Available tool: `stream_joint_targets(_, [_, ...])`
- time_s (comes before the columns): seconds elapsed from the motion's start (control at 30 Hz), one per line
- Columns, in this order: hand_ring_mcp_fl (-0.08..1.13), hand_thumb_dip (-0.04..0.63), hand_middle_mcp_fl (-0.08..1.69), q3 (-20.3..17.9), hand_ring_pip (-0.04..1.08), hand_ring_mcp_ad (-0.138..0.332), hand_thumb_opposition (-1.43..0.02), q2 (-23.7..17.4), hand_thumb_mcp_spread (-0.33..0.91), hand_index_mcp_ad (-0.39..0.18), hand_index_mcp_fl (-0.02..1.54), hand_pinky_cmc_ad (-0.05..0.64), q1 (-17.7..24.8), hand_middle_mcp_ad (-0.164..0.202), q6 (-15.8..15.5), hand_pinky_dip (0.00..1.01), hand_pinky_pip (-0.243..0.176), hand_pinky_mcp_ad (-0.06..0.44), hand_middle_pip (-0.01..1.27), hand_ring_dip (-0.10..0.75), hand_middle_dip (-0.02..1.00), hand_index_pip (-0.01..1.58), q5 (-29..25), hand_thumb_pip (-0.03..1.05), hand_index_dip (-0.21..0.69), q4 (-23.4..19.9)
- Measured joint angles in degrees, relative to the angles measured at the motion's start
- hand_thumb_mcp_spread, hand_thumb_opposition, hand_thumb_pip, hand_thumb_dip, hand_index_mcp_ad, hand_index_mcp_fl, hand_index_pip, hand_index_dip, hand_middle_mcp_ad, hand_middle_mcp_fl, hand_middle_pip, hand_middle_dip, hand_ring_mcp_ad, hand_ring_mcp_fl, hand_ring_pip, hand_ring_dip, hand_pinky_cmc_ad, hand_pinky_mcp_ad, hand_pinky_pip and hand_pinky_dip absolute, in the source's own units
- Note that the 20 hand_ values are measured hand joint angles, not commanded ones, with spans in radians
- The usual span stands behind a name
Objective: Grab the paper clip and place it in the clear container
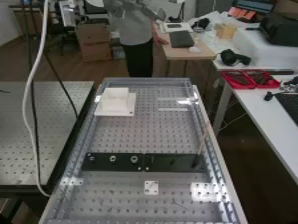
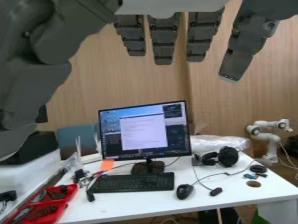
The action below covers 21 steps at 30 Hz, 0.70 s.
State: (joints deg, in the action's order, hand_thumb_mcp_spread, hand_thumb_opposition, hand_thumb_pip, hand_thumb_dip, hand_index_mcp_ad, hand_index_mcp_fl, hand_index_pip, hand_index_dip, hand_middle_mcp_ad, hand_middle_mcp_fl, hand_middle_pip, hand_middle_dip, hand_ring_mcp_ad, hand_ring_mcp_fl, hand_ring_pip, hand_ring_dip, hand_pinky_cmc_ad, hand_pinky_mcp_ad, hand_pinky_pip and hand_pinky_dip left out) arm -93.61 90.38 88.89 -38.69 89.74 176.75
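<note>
Dark grey fingers of the hand (image 2: 163, 37) hang straight and spread in the wrist view, with the thumb off to one side; the hand is open and nothing is between them. In the high view, a small thin piece (image 1: 179, 204) lies on the perforated bench plate near the near end; whether it is the paper clip I cannot tell. Bright edges (image 1: 173, 109) near the bench's far right could belong to a clear container, but this is uncertain.
A white block (image 1: 114, 102) stands at the bench's far left. Black plates with round fittings (image 1: 113, 159) cross its middle. A white cable (image 1: 30, 100) hangs at the left. The wrist view faces a desk (image 2: 199, 200) with a monitor (image 2: 143, 131) and red trays (image 2: 50, 202).
</note>
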Motion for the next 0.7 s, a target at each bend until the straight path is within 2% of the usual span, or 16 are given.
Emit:
stream_joint_targets(0.07, [0.00, 0.019, 0.00, -0.8, 0.10, 0.168, -0.68, 0.1, 0.26, 0.002, 0.01, 0.377, 0.0, 0.101, 0.0, 0.49, -0.089, 0.311, 0.13, 0.080, 0.14, 0.06, -0.5, 0.27, 0.075, -0.5])
stream_joint_targets(0.23, [0.00, 0.019, 0.00, -3.1, 0.10, 0.173, -0.69, 1.2, 0.26, 0.003, 0.01, 0.379, -0.8, 0.098, 1.2, 0.50, -0.089, 0.311, 0.13, 0.080, 0.14, 0.07, -1.6, 0.30, 0.079, -2.0])
stream_joint_targets(0.43, [0.00, 0.031, 0.00, -8.1, 0.10, 0.176, -0.69, 3.4, 0.26, 0.003, 0.01, 0.379, -3.1, 0.106, 3.6, 0.51, -0.093, 0.314, 0.14, 0.080, 0.16, 0.07, -2.2, 0.38, 0.079, -7.6])
stream_joint_targets(0.57, [0.00, 0.061, 0.01, -10.1, 0.13, 0.180, -0.71, 5.9, 0.27, 0.003, 0.03, 0.379, -4.8, 0.108, 5.2, 0.51, -0.096, 0.314, 0.14, 0.080, 0.16, 0.08, -2.9, 0.40, 0.016, -10.5])
stream_joint_targets(0.7, [0.00, 0.065, 0.01, -10.8, 0.12, 0.180, -0.71, 8.3, 0.27, 0.000, 0.03, 0.379, -6.5, 0.108, 6.9, 0.51, -0.096, 0.314, 0.14, 0.080, 0.16, 0.08, -2.9, 0.42, 0.000, -11.8])
